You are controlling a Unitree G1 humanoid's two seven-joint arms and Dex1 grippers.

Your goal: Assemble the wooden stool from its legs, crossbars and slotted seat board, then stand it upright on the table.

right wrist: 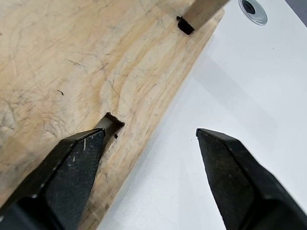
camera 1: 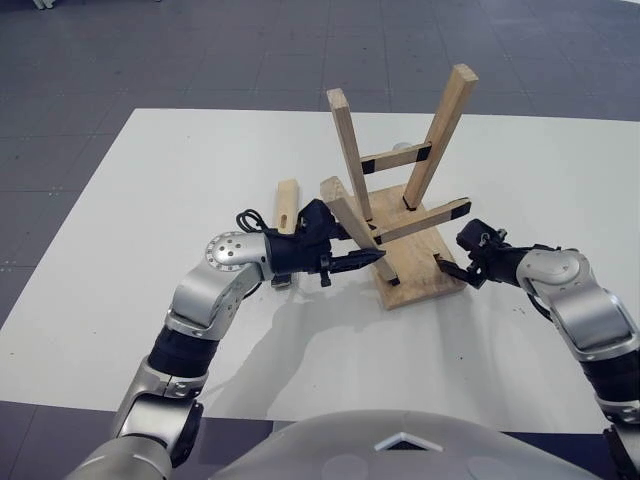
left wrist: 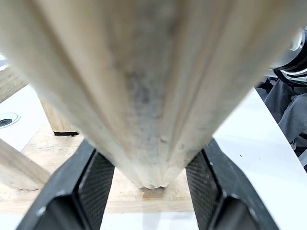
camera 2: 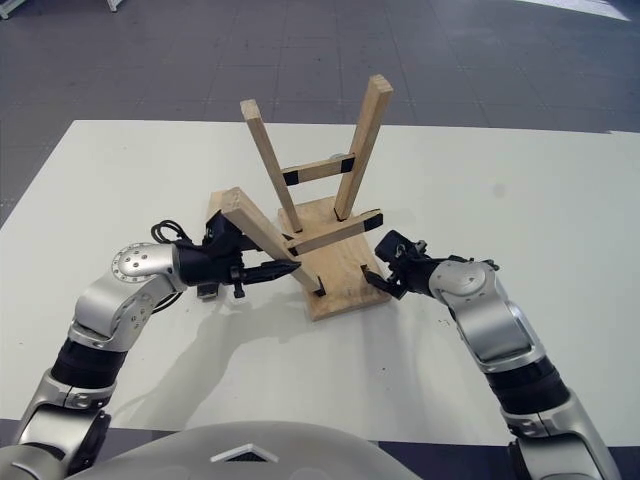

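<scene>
The slotted seat board (camera 1: 428, 282) lies flat on the white table. Two legs (camera 1: 350, 150) (camera 1: 440, 130) stand in it, joined by a black-tipped crossbar (camera 1: 397, 158). A third leg (camera 1: 348, 218) leans tilted over the board with a second crossbar (camera 1: 425, 220) meeting it. My left gripper (camera 1: 366, 259) is shut on this leg (left wrist: 144, 86), which sits between its fingers (left wrist: 96, 182) with its end just above the board. My right gripper (camera 1: 447, 268) is open at the board's near right corner. One of its fingers (right wrist: 72, 163) rests by an empty slot (right wrist: 112, 122); the other hangs over the table.
A loose leg (camera 1: 287, 205) lies on the table just behind my left wrist. A round metal grommet (right wrist: 254, 9) sits in the tabletop beyond the board. Bare white table (camera 1: 150, 200) stretches to the left, right and front; grey floor lies beyond its far edge.
</scene>
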